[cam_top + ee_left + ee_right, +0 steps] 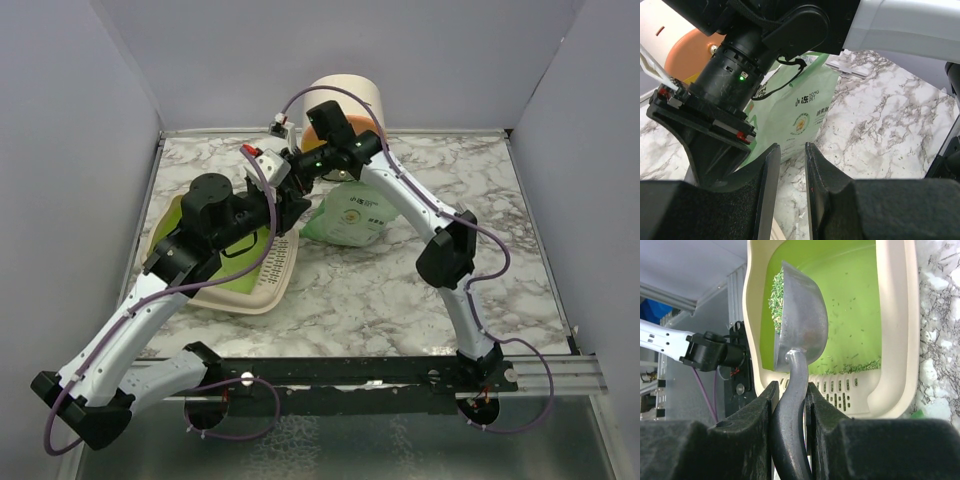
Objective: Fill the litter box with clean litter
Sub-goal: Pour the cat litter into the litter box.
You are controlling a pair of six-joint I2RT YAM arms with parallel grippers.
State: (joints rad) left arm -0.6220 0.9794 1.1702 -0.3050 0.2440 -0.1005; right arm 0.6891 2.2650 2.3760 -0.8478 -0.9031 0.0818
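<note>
The litter box (262,290) lies at the left of the table, cream with a lime-green inside, partly under my left arm. In the right wrist view its rim (895,340) and slotted grid panel (860,385) show below my right gripper (791,390). That gripper is shut on the handle of a grey metal scoop (802,325). The scoop is tilted over the tray with litter (776,295) in it. Loose granules (855,367) lie scattered on the green floor by the grid. The mint-green bag (350,218) stands beside the tray. My left gripper (792,150) is narrowly open and empty, near the bag (800,115).
A cream cylinder with an orange face (345,100) stands at the back behind the arms. My right wrist (735,85) crosses close in front of the left gripper. The two grippers (288,192) are close together above the tray's far right corner. Grey walls enclose the table.
</note>
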